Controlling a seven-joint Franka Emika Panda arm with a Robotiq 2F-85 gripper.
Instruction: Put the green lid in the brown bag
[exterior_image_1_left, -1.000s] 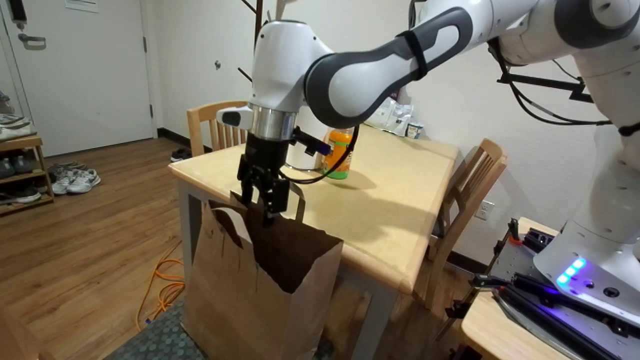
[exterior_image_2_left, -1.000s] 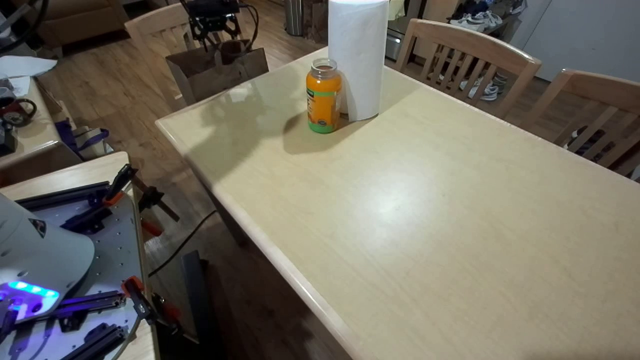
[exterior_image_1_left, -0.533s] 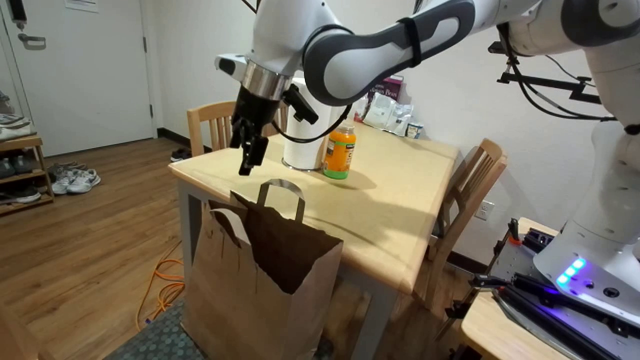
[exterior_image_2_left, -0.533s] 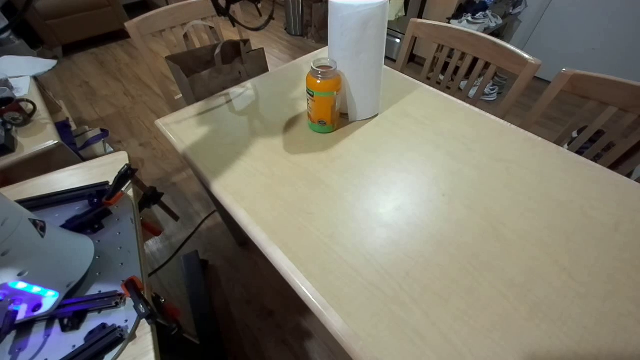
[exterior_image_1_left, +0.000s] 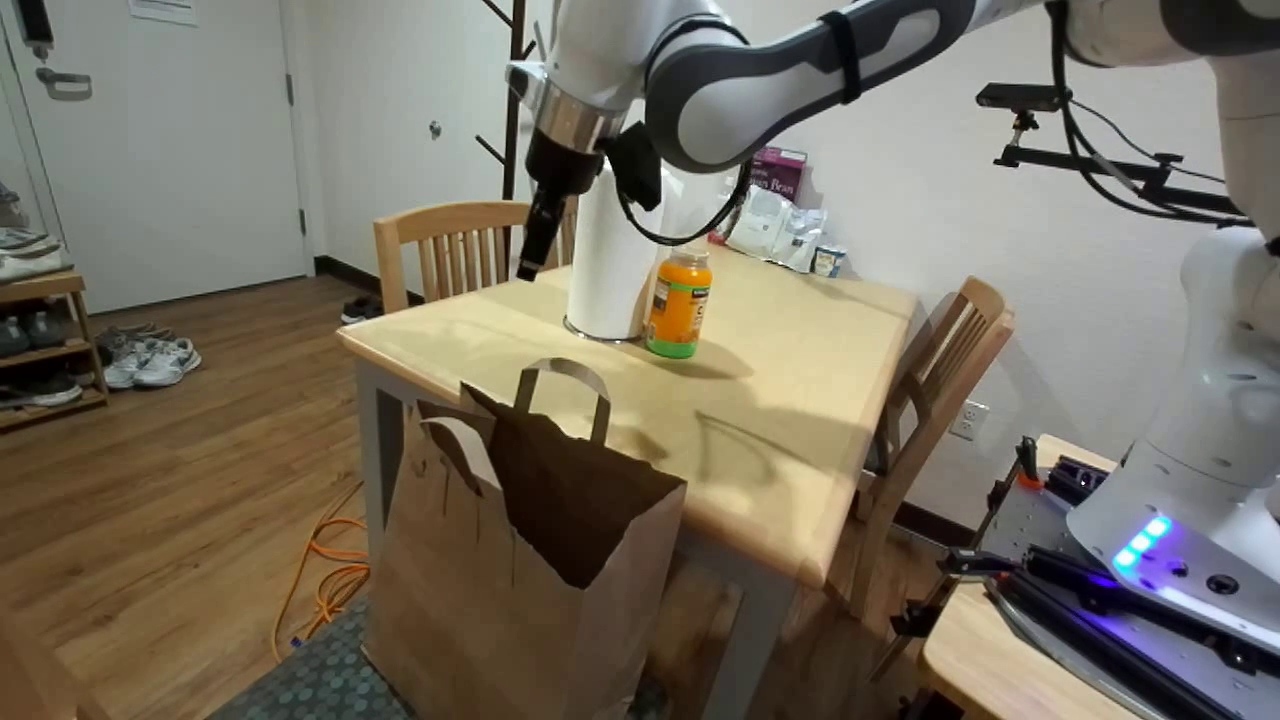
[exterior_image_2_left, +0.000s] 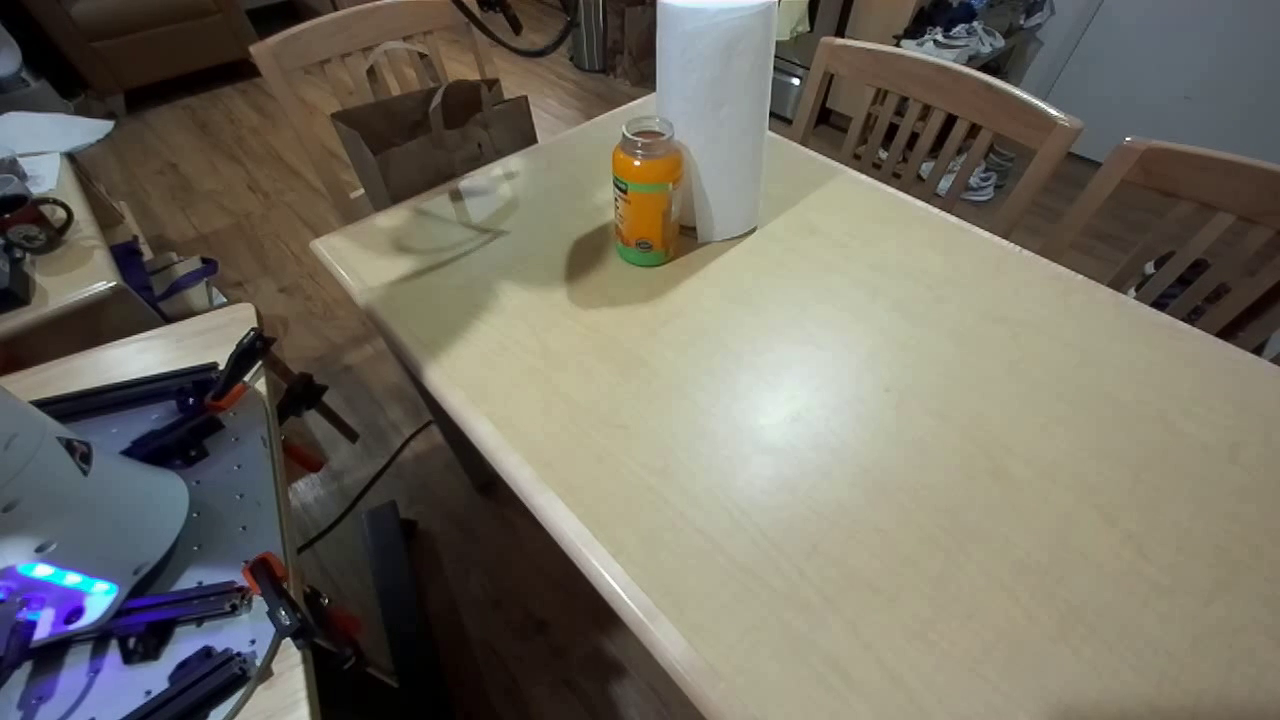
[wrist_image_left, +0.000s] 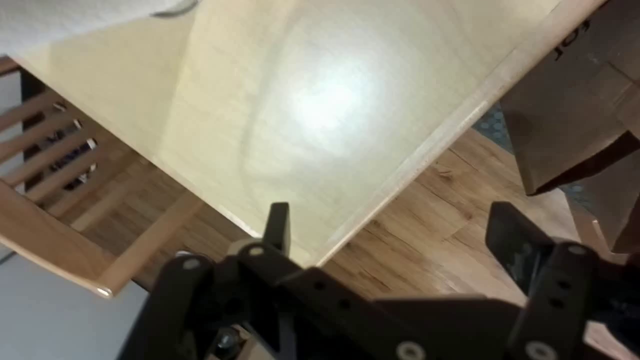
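The brown bag (exterior_image_1_left: 500, 600) stands upright and open-mouthed on a chair beside the table, its handles up. It also shows in an exterior view (exterior_image_2_left: 425, 160) and at the right edge of the wrist view (wrist_image_left: 560, 120). My gripper (exterior_image_1_left: 530, 268) hangs tilted above the table's near end, above and beyond the bag. In the wrist view my gripper (wrist_image_left: 392, 220) has its fingers wide apart with nothing between them. The green lid is out of view; the bag's inside is dark and its bottom is hidden.
An orange jar (exterior_image_1_left: 680, 305) without a cap stands on the table (exterior_image_2_left: 800, 480) against a white paper towel roll (exterior_image_1_left: 607, 270), close to my wrist. Wooden chairs (exterior_image_2_left: 940, 120) line the table. Packets (exterior_image_1_left: 780, 230) lie at the far end by the wall.
My gripper has risen from the bag's mouth, moved away over the table and tilted. The bag, the jar and the paper roll have stayed in place.
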